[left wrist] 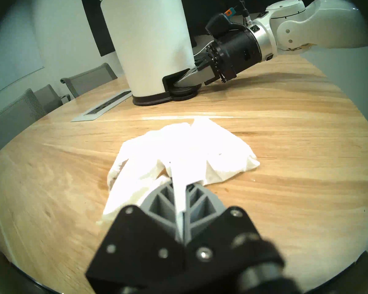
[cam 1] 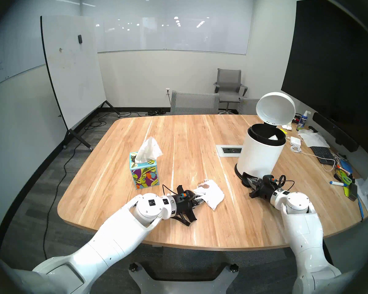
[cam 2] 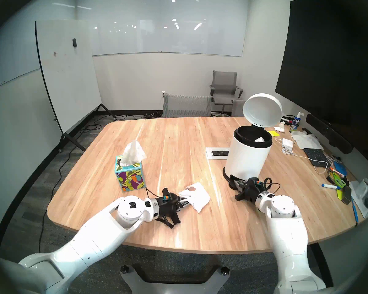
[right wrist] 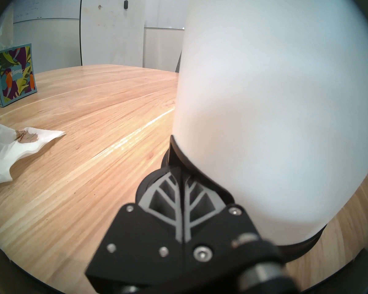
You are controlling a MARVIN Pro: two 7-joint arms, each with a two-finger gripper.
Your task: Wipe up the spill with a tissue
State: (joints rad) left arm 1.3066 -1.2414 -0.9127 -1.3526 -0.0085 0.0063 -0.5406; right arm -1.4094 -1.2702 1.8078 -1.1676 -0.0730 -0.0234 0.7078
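A crumpled white tissue [cam 1: 211, 195] [cam 2: 198, 196] [right wrist: 11, 151] lies on the wooden table [cam 1: 179, 143] in front of me, with a brown wet stain [right wrist: 28, 136] [cam 2: 192, 188] on its far corner. My left gripper [cam 1: 200, 199] [cam 2: 184, 200] [left wrist: 180, 185] lies low on the table, shut on the tissue's near edge [left wrist: 189, 151]. No spill shows on the bare wood; any under the tissue is hidden. My right gripper [cam 1: 251, 181] [cam 2: 238, 183] [right wrist: 180, 176] [left wrist: 183, 82] is shut and rests on the black pedal [left wrist: 183, 91] of the white bin [cam 1: 261, 155].
The bin's lid [cam 1: 275, 109] stands open, with white paper inside. A patterned tissue box [cam 1: 143, 173] [right wrist: 13, 75] stands left of the tissue. A power socket plate [cam 1: 229, 150] sits mid-table. A keyboard [cam 1: 322, 154], markers, cables and a spray bottle crowd the right edge.
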